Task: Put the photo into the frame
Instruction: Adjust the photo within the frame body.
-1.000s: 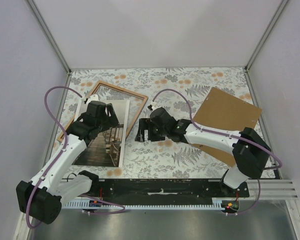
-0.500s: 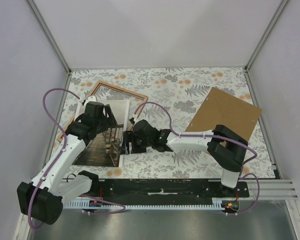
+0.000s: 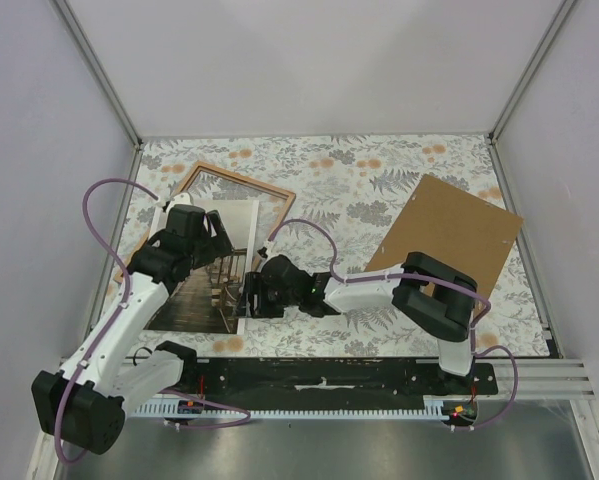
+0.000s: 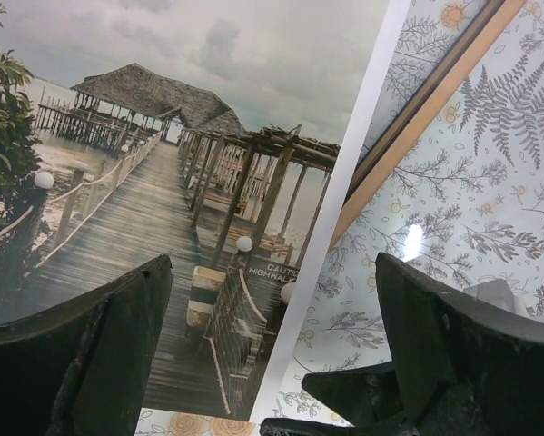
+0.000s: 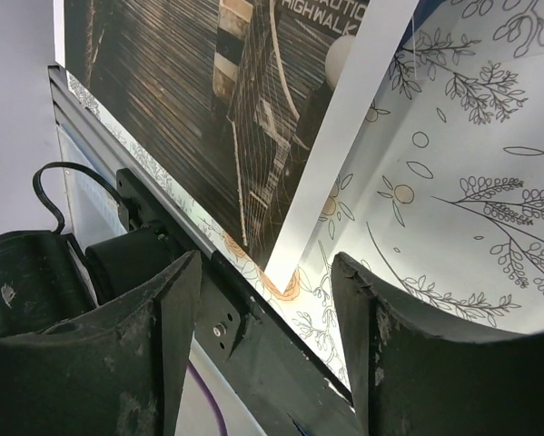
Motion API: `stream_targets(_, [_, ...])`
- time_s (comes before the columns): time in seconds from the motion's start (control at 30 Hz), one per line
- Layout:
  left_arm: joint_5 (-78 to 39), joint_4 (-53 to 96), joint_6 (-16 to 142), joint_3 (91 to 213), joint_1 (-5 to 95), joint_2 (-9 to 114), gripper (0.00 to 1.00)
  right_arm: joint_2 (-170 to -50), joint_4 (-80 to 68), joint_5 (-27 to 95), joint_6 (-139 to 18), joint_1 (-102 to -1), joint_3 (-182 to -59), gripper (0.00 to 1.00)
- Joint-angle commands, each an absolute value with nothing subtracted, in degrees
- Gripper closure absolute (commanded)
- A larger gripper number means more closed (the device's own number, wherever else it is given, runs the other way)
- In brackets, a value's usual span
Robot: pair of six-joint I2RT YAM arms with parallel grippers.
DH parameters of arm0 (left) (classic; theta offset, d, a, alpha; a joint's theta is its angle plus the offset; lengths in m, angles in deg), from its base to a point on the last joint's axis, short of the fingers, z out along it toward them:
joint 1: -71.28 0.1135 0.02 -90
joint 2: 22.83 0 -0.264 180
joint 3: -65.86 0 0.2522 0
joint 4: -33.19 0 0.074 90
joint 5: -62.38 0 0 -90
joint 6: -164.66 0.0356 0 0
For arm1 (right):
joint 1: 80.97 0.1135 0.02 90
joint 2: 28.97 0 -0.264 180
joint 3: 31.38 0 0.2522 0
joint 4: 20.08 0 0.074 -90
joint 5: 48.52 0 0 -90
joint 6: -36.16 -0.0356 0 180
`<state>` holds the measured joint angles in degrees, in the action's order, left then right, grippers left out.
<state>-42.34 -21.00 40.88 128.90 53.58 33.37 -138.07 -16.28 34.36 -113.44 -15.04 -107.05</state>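
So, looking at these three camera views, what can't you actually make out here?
- The frame: in the top view, its near-left part lies under the photo and the left arm.
- The photo: the left arm hides its middle in the top view, and both wrist views crop it.
- The right gripper: whether it touches the photo's corner is too small in the top view and unclear in its own.
- The backing board: its near edge is behind the right arm.
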Motion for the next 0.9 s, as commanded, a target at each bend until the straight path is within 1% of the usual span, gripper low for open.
stream_targets(0.0, [-41.68, -21.0, 41.26, 130.07, 54.05, 31.75, 0.02, -139.62, -20.12, 36.9, -115.72, -14.27, -106.84, 0.34])
stream_targets(0.13, [-41.42, -21.09, 41.44, 130.07, 54.05, 31.04, 0.02, -140.86, -22.13, 37.78, -116.51, -13.65, -106.4, 0.36])
stream_targets(0.43, [-40.01, -20.91, 41.79, 130.25, 54.14, 30.17, 0.01, -143.4, -34.35, 38.31, -119.14, -13.21, -102.18, 0.39])
stream_targets(0.63, [-39.84, -21.0, 41.96, 130.07, 54.14, 29.64, 0.02, -145.25, -37.0, 37.61, -119.58, -12.68, -102.62, 0.41])
stream_targets(0.73, [-39.66, -21.0, 41.88, 130.07, 54.14, 29.64, 0.02, -145.87, -37.17, 37.61, -119.76, -12.59, -102.88, 0.45])
stream_targets(0.87, [-39.66, -21.09, 41.88, 130.16, 54.22, 29.64, 0.02, -146.22, -36.82, 37.78, -120.02, -12.59, -102.97, 0.55])
